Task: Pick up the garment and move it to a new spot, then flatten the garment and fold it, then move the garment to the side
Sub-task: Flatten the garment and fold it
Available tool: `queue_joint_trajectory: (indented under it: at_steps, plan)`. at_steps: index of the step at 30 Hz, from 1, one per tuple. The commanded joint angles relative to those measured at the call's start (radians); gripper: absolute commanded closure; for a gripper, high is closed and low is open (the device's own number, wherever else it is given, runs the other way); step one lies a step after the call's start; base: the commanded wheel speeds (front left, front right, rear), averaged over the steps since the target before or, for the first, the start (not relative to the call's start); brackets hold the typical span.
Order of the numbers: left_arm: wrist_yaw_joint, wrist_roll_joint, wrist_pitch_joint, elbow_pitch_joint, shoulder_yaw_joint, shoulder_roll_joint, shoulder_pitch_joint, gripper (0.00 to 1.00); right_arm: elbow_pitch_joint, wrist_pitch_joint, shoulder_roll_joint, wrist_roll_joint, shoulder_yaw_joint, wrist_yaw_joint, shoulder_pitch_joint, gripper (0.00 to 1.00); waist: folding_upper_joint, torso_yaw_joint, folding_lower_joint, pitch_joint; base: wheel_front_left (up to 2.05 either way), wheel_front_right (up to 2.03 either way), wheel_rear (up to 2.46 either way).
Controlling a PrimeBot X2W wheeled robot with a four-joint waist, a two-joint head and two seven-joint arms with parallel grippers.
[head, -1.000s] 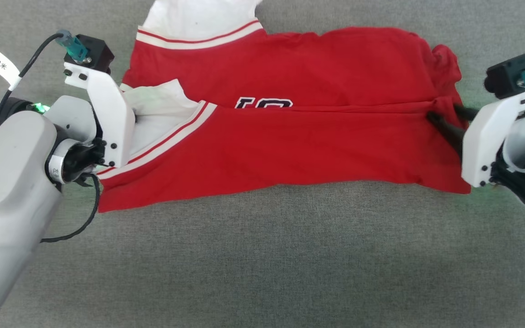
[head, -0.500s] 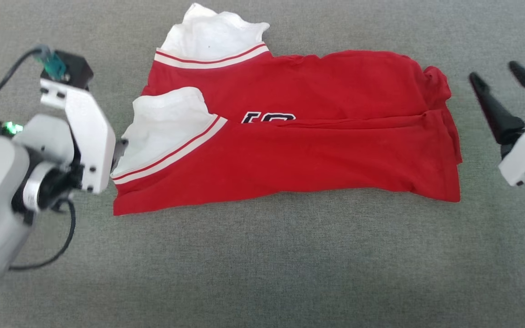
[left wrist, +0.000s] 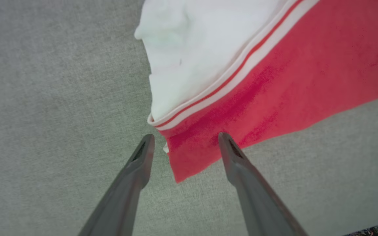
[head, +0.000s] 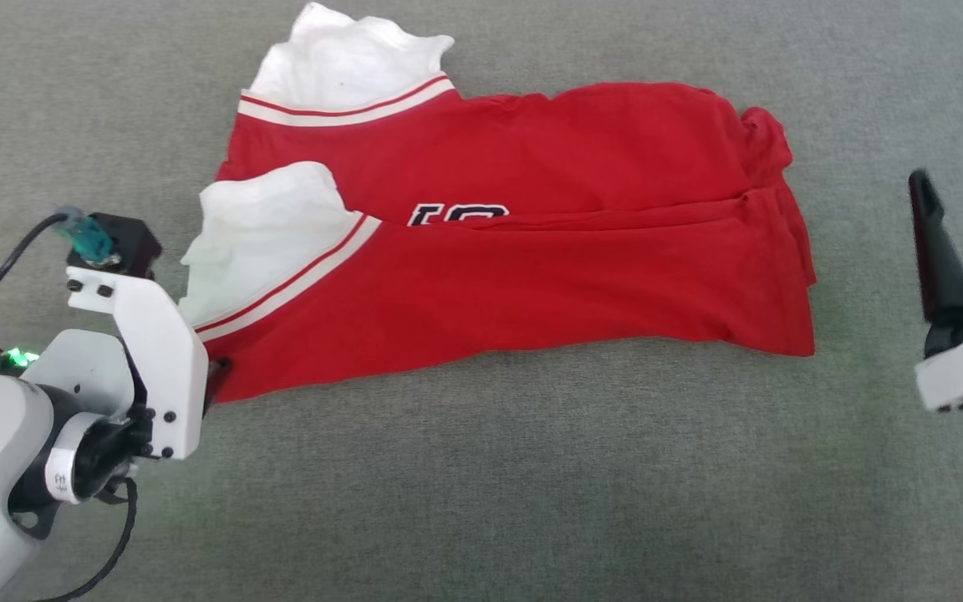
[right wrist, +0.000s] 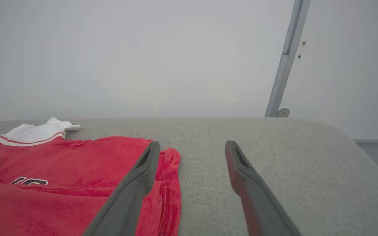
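Both ends of the garment (head: 515, 251) have been released since a second ago, and the left gripper (left wrist: 185, 137) and right gripper (head: 960, 177) are drawn back, spread wide and empty. Folding is judged in hand, with one fold laid; a fresh edge grasp is called for next. On the grey cushion (head: 481, 485) the garment's near-left corner is seen between the left fingers (left wrist: 136, 177), its right end well clear of the right gripper.

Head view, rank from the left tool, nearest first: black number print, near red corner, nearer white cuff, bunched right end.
From the left tool:
1. Near red corner, by the tips.
2. Nearer white cuff, just beyond, left end.
3. Black number print, centre.
4. Bunched right end, far right.
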Motion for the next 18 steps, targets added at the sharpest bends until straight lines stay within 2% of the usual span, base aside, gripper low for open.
queue_joint_trajectory:
  at_steps: [1,3,8,9,10,18]
  plan:
    - [0.009,-0.012,-0.017,0.015,0.009,-0.012,0.015,0.0,-0.009,0.009,0.014,-0.003,-0.004,0.0,0.023,0.0,0.0,-0.009,0.0,0.007,0.0,0.0,0.0]
    - [0.013,-0.02,-0.044,0.051,0.023,-0.023,0.022,0.0,-0.012,0.028,0.033,0.006,-0.001,0.0,0.044,0.0,0.0,-0.019,0.0,0.014,0.0,0.0,0.0]
    - [-0.029,-0.028,-0.056,0.154,0.004,-0.046,0.032,0.0,0.012,0.099,0.056,0.028,0.014,0.0,0.085,0.0,0.0,-0.034,0.0,0.029,0.0,0.0,0.0]
    - [-0.042,-0.035,-0.055,0.169,-0.003,-0.054,0.031,0.42,0.02,0.116,0.058,0.031,0.016,0.0,0.083,0.0,0.0,-0.036,0.0,0.032,0.0,0.0,0.0]
    - [-0.054,-0.039,-0.058,0.182,-0.007,-0.064,0.028,1.0,0.027,0.133,0.062,0.04,0.019,0.0,0.083,0.0,0.0,-0.036,0.0,0.035,0.0,0.0,0.0]
    - [-0.108,-0.035,-0.075,0.259,-0.026,-0.109,-0.012,1.0,0.094,0.317,0.057,0.079,0.076,0.0,0.028,0.0,0.0,-0.012,0.0,0.057,0.0,0.0,0.0]
